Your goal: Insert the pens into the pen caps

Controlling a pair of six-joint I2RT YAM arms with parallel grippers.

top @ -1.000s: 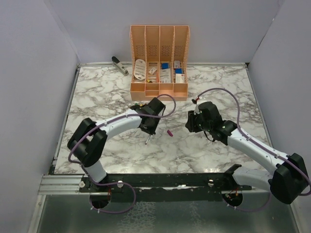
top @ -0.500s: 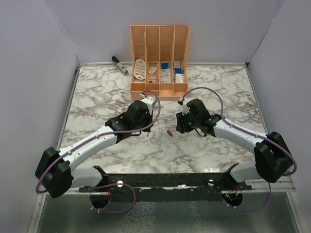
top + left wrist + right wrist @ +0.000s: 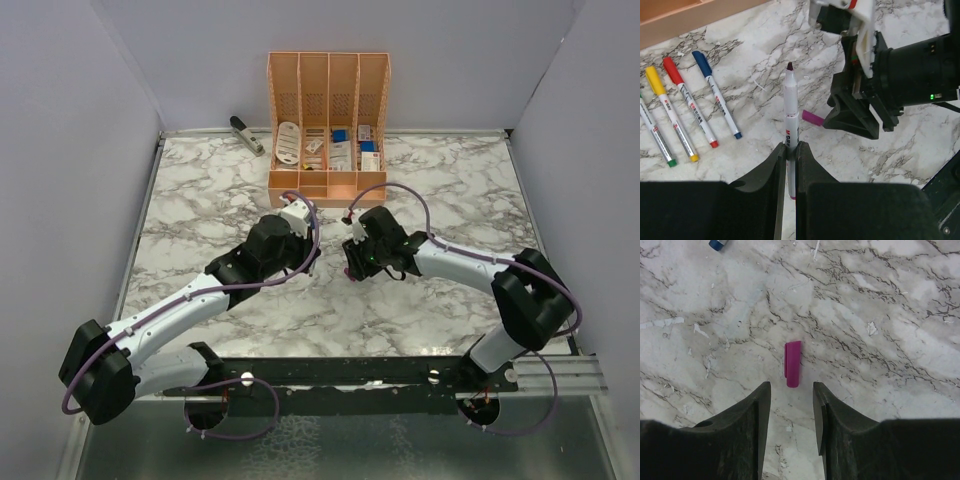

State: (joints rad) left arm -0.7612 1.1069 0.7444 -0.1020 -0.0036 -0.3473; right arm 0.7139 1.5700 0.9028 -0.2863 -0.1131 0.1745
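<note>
My left gripper is shut on a white pen that points away from me, its dark purple tip bare. A purple pen cap lies flat on the marble just right of that pen. My right gripper hangs open right over the purple cap, which lies just beyond its fingertips and in line with the gap. Three capped pens, yellow, red and blue, lie side by side to the left, with a green one at the frame edge. From above, the two grippers nearly meet mid-table.
A peach organiser with white and blue items stands at the back centre. A grey stapler lies at the back left. The right arm's black wrist looms close to the held pen's tip. A blue pen end shows at the top.
The right arm has swung left until its gripper stands over the purple cap, jaws wider. The left arm has carried the pen almost straight up.
</note>
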